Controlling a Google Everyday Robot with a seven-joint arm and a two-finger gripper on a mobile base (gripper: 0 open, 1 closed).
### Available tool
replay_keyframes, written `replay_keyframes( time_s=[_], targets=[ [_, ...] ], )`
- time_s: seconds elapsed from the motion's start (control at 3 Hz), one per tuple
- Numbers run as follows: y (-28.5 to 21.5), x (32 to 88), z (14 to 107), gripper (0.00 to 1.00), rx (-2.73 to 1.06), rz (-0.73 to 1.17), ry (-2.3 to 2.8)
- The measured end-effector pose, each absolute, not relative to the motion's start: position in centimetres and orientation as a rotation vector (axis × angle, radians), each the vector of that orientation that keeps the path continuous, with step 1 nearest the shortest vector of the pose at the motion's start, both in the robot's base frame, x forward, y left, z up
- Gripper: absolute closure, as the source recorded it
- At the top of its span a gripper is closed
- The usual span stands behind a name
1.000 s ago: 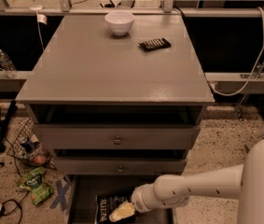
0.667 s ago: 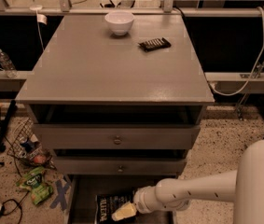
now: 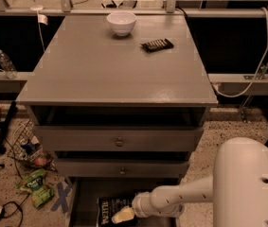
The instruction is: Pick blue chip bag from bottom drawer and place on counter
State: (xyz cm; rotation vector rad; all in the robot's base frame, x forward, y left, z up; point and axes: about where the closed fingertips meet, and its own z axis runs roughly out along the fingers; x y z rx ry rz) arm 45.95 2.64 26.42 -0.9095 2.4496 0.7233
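The blue chip bag point(image 3: 111, 210) lies in the open bottom drawer point(image 3: 84, 200) at the lower edge of the camera view, dark with white lettering along its left edge. My gripper point(image 3: 123, 215) reaches in from the right on a white arm and sits on the bag's right side, down inside the drawer. The counter point(image 3: 110, 65) is the broad grey top of the cabinet above.
A white bowl point(image 3: 121, 22) and a small black ribbed bar point(image 3: 157, 44) sit at the back of the counter. Two upper drawers with round knobs point(image 3: 119, 141) are closed. A green snack bag point(image 3: 36, 187), wire basket and cables lie on the floor at left.
The gripper has edged lower over the bag in the drawer. The bag has not moved.
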Motion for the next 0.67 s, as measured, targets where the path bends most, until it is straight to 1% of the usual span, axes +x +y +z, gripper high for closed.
replay_keyframes(
  time_s=[0.33,0.67],
  targets=[
    [3.7,47.6,22.6,0.00,-0.880,0.666,2.464],
    [3.8,48.4,20.7,0.00,-0.846,0.637,2.466]
  ],
)
